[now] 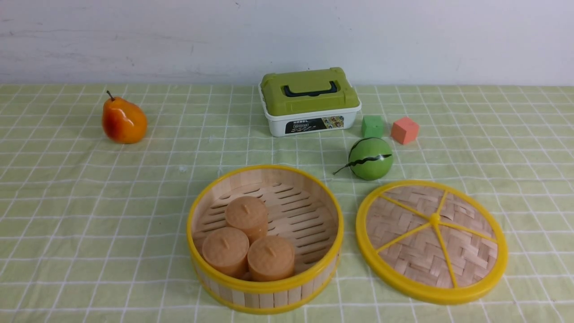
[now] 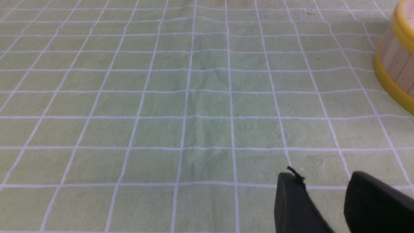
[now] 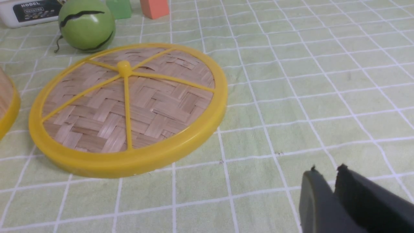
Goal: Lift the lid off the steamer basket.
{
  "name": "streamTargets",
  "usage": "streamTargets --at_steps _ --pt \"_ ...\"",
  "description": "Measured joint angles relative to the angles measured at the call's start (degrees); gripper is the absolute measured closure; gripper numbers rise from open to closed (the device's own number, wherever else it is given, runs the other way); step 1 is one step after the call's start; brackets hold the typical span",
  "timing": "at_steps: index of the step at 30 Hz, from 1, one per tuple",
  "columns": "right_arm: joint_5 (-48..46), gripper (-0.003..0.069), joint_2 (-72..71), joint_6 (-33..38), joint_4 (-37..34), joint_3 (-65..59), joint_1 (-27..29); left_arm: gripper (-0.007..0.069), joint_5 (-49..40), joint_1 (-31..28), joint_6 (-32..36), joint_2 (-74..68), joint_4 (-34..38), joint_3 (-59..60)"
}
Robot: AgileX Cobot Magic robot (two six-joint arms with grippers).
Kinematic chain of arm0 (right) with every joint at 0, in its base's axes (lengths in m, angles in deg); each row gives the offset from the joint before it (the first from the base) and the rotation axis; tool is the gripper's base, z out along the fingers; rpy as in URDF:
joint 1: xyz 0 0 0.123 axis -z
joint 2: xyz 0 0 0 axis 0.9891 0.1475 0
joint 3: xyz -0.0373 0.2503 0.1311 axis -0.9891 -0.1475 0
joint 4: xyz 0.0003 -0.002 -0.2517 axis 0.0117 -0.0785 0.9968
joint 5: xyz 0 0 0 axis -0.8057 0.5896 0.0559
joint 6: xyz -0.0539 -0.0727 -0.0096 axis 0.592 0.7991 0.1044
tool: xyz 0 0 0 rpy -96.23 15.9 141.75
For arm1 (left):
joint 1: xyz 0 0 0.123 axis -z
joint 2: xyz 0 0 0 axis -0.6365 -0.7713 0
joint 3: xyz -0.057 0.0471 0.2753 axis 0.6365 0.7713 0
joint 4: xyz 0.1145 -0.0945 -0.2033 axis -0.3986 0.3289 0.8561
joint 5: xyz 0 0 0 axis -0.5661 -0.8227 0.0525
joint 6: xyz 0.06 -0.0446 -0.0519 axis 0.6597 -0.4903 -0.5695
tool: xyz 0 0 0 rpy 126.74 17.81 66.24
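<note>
The steamer basket [image 1: 264,294] stands uncovered at the front middle of the table, with three tan round cakes [image 1: 249,215] inside. The lid [image 1: 417,253] lies flat on the cloth just to its right, apart from it. Neither gripper shows in the front view. In the left wrist view, my left gripper [image 2: 323,178] is open over bare cloth, with the basket's wall [image 2: 396,55] off to one side. In the right wrist view, my right gripper [image 3: 326,171] has its jaws almost together with nothing between them, a short way from the lid [image 3: 152,110].
A toy pear [image 1: 124,121] sits at the far left. A white box with an olive-green top [image 1: 309,101] stands at the back middle. A green cube [image 1: 372,126], an orange cube [image 1: 404,130] and a green melon ball [image 1: 370,158] are behind the lid.
</note>
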Motion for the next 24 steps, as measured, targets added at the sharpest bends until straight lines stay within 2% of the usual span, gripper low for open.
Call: streamTargets --at_steps 24 --pt "0.0 0.0561 0.0 0.0 0.0 0.0 0.0 0.0386 0.0 0.0 0.0 0.0 0.0 0.0"
